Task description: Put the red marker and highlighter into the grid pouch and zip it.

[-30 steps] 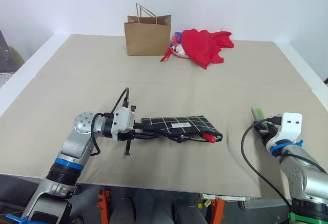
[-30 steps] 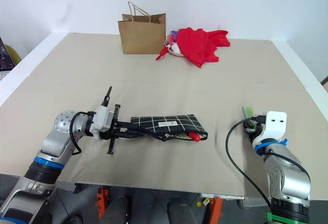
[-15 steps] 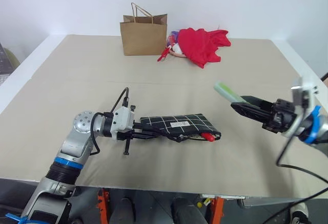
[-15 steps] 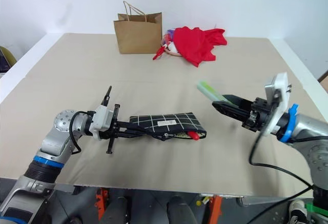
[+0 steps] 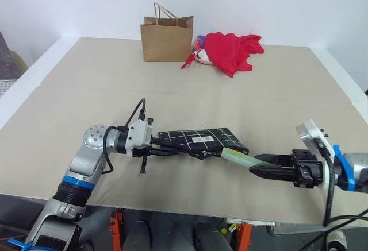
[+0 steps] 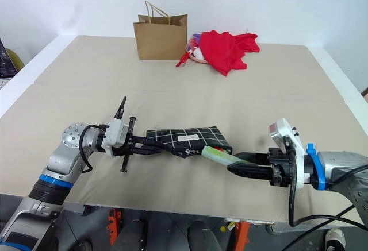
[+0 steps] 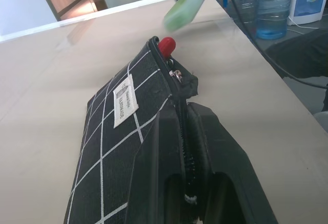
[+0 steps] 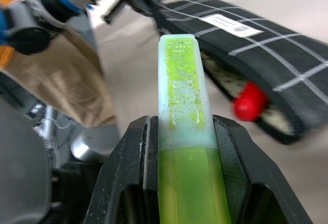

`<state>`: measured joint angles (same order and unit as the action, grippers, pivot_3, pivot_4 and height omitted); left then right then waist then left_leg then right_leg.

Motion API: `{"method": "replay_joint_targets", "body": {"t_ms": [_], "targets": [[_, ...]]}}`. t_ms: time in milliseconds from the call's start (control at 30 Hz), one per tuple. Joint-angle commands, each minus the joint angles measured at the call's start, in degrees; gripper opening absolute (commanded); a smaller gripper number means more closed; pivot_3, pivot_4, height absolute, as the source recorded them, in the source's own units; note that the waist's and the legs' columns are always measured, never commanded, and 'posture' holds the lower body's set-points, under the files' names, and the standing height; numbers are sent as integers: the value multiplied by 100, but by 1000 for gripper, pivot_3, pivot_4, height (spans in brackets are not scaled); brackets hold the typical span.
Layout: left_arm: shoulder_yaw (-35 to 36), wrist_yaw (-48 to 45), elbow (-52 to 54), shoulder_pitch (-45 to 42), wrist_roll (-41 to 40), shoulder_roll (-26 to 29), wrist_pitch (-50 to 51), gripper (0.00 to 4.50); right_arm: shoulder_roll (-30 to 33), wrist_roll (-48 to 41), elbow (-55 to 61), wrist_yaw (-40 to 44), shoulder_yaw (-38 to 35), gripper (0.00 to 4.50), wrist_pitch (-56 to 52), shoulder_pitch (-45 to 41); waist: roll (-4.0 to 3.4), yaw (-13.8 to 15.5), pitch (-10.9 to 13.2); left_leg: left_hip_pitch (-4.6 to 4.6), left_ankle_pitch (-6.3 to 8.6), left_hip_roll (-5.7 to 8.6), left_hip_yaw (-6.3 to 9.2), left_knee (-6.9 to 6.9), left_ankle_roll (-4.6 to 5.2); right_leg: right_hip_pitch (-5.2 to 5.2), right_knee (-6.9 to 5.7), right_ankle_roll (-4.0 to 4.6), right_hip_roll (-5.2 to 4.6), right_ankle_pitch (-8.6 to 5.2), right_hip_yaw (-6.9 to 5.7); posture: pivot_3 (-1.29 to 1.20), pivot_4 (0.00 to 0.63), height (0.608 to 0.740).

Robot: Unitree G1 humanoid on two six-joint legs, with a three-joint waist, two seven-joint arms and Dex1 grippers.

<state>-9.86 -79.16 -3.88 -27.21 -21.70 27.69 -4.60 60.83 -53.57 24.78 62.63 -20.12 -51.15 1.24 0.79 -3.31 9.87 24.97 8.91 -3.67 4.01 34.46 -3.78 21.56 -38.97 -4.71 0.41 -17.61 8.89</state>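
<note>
Spreading across the whole scene, the tan counter (image 5: 86,90) carries everything. At its far edge stands a brown paper bag (image 5: 167,40), upright, with a crumpled red cloth (image 5: 233,51) just beside it on the right.

Near the middle of the counter lies the grid pouch (image 5: 198,140), flat, black with thin white lines and a small white label on top. The left gripper (image 5: 158,146) reaches in from the left, its fingers (image 7: 205,147) clenched on the pouch's near side along the zipper edge. The pouch's right end gapes open, and the rounded red tip of the red marker (image 7: 166,44) pokes out of that mouth.

From the right, the right gripper (image 5: 261,168) points toward the pouch, its fingers (image 8: 130,157) grasping the highlighter (image 5: 238,159) by its lime-green body. The paler green cap juts out ahead of the fingers, held above the counter, its end just beside the open mouth of the pouch and near the marker's red tip; whether cap and pouch touch cannot be told.
</note>
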Motion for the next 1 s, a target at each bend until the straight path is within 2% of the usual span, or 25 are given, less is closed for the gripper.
{"method": "replay_joint_targets", "body": {"t_ms": [33, 500, 1000], "targets": [[46, 26, 216, 38, -57, 25, -41, 0, 43, 386, -88, 88, 143, 1124, 315, -24, 0, 1, 0, 2, 0, 0, 0, 0, 0, 1, 0, -1, 0, 0, 0, 0, 150, 740], [58, 5, 237, 24, -66, 45, -44, 0, -95, 923, -401, 75, 491, 1124, 620, -278, 0, 1, 0, 0, 0, 0, 0, -2, 0, 1, 0, 0, 1, -2, -1, 0, 150, 740], [-14, -3, 234, -11, -47, -15, -74, 0, -479, 1219, -512, 24, 1382, 1124, 652, -1279, 0, 0, 0, 1, 0, 0, 0, -3, 0, 1, 0, 0, 1, -2, -1, 0, 150, 740]]}}
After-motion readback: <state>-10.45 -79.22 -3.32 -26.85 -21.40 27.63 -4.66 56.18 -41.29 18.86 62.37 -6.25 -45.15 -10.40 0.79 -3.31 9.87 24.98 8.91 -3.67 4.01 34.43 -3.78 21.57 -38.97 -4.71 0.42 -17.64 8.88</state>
